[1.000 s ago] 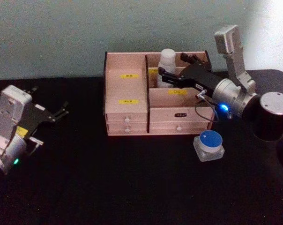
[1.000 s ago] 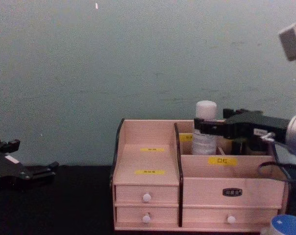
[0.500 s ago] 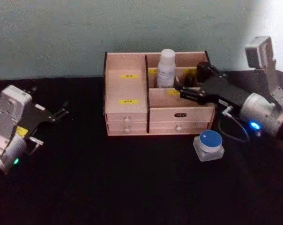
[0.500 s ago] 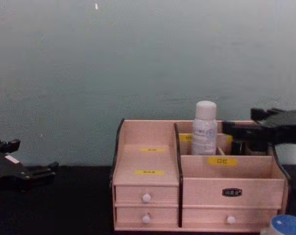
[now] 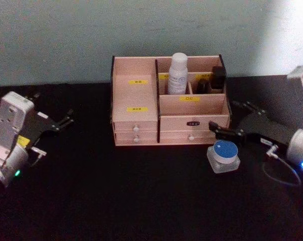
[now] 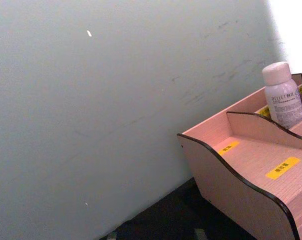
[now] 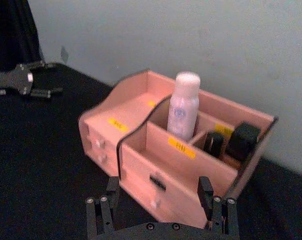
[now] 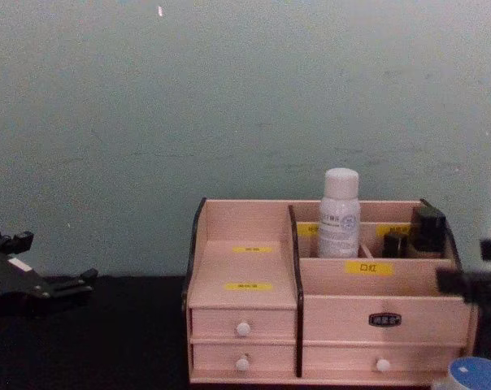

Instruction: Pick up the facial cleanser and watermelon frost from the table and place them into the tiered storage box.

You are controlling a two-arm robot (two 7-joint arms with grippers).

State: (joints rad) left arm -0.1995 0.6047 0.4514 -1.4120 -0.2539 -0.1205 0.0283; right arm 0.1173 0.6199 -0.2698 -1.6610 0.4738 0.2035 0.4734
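Note:
The pale-wood tiered storage box (image 5: 136, 120) (image 8: 245, 264) (image 7: 141, 150) (image 6: 241, 165) stands at the back of the black table. A white bottle, apparently the facial cleanser (image 5: 177, 74) (image 8: 340, 213) (image 7: 184, 106) (image 6: 283, 95), stands upright in its rear middle compartment. A clear jar with a blue lid, apparently the watermelon frost (image 5: 224, 155) (image 8: 477, 375), sits on the table in front of the box's right end. My right gripper (image 5: 235, 120) (image 7: 158, 210) (image 8: 471, 266) hangs open and empty just right of the box, beside the jar. My left gripper (image 5: 61, 120) (image 8: 50, 280) rests open at the far left.
Small dark containers (image 5: 217, 78) (image 7: 243, 140) (image 8: 428, 227) fill the box's rear right compartment. A grey-green wall (image 8: 229, 97) rises close behind the box. The black tabletop (image 5: 141, 191) stretches in front of the box and between the arms.
My right gripper moved away from the white bottle, drew back out of the box and came down to its right, near the jar. The bottle stays upright in its compartment. The left arm is still.

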